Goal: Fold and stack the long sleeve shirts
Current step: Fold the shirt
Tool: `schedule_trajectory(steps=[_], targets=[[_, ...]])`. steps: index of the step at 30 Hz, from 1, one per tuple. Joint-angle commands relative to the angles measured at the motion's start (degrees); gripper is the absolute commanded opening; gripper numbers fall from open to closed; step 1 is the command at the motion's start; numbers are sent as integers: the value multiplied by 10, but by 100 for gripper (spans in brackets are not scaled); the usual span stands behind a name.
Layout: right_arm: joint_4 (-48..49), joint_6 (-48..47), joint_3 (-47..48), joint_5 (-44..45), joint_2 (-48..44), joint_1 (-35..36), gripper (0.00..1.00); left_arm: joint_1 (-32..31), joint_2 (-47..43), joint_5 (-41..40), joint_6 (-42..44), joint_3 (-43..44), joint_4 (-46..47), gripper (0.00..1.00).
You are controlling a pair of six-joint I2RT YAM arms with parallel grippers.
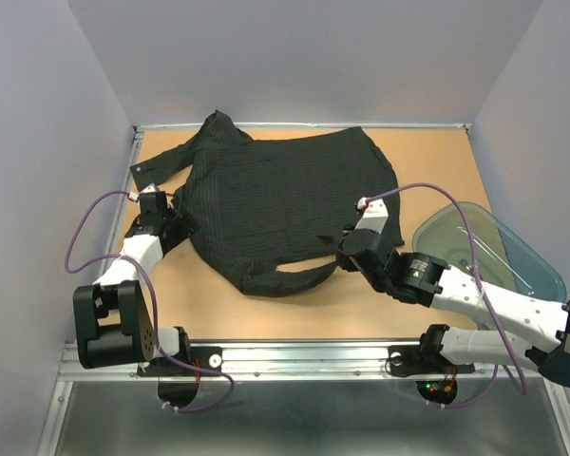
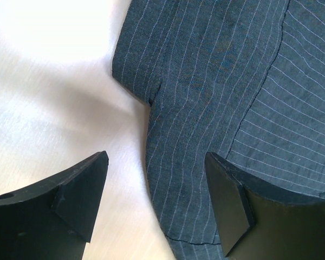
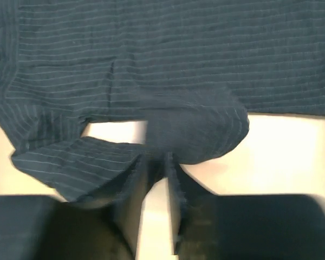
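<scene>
One black pinstriped long sleeve shirt [image 1: 285,199] lies spread on the tan table, collar at the far left, one cuffed sleeve [image 1: 161,166] reaching left. My left gripper [image 1: 180,226] is open at the shirt's left edge. In the left wrist view it [image 2: 157,200] straddles the cloth edge [image 2: 206,108], with one finger over bare table and the other over cloth. My right gripper [image 1: 344,249] is at the shirt's near right edge. In the right wrist view it [image 3: 157,165] is shut on a fold of the shirt [image 3: 195,130], and the picture is blurred there.
A clear plastic tub [image 1: 489,249] lies at the right edge of the table [image 1: 427,161], beside my right arm. Grey walls close in the table on three sides. A metal rail [image 1: 304,356] runs along the near edge.
</scene>
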Motion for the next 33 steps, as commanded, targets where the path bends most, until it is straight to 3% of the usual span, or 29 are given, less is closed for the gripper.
schedule_trajectory(steps=[1, 5, 8, 14, 21, 25, 29, 33], targets=[[-33, -48, 72, -5, 20, -2, 47, 3, 1, 2, 12, 0, 6, 84], [-57, -45, 81, -56, 42, -2, 73, 3, 0, 2, 13, 1, 4, 83], [-62, -48, 97, -57, 55, -19, 77, 2, -1, 7, 14, -1, 4, 84], [-58, -73, 128, -131, 123, -146, 78, -6, 13, 31, 18, 0, 6, 84], [27, -79, 141, -247, 221, -285, 78, -30, 3, 34, 16, -2, 6, 84], [74, -57, 144, -259, 258, -322, 75, -52, -19, 87, 2, 2, 5, 83], [108, -48, 142, -231, 301, -342, 73, -103, -32, 49, -8, 38, 7, 83], [140, -42, 141, -226, 339, -374, 72, -126, 10, 38, -25, 73, 21, 83]])
